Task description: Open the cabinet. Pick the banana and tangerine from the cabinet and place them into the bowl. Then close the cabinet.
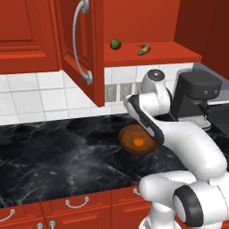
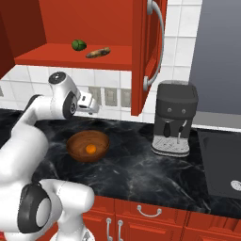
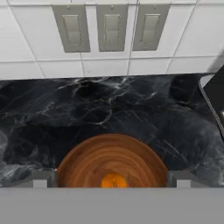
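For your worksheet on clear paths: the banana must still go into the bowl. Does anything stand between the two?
Nothing visible does. The banana lies on the open cabinet shelf beside a green ball, apart from it. The bowl below holds the tangerine. The open pincer hangs above it.

Grained wooden bowl point(image 3: 87, 159), glossy marble counter point(image 3: 131, 109)

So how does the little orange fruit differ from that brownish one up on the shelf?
The tangerine is a bright orange ball; the banana is long, slightly curved and dull brownish-yellow. The tangerine already lies in the wooden bowl on the counter, while the banana lies on the shelf of the open cabinet, beside a green ball. Both are small, and neither is held by anything.
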